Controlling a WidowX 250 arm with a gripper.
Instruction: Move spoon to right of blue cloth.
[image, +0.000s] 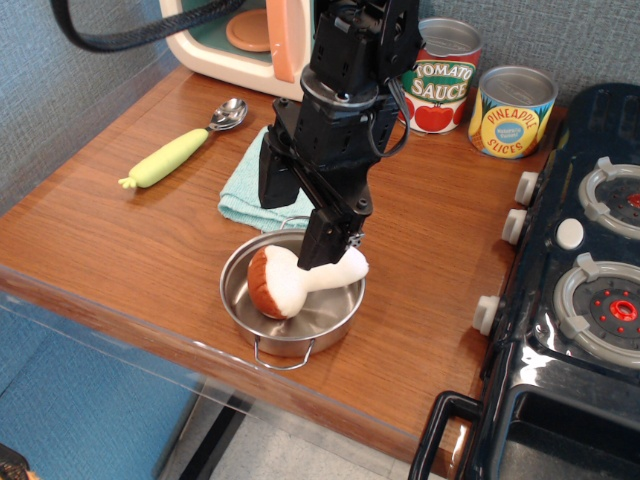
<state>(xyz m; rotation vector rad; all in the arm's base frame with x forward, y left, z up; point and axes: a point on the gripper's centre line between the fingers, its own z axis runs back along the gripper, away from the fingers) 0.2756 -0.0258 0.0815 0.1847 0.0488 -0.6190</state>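
The spoon (178, 152) has a pale yellow-green handle and a silver bowl. It lies on the wooden table to the left of the blue cloth (243, 194), bowl end toward the back. The cloth lies flat, its right part hidden behind my gripper (300, 212). The gripper hangs over the cloth's right edge and the back rim of the steel pan. Its jaws are apart and nothing is between them. One fingertip (322, 248) is close to the plush mushroom's stem.
A steel pan (240, 290) sits in front of the cloth and holds a white-and-brown plush mushroom (285, 283). A tomato sauce can (443, 80) and a pineapple can (511, 112) stand at the back. A black toy stove (580, 260) fills the right side. A toy appliance (230, 40) is at the back left.
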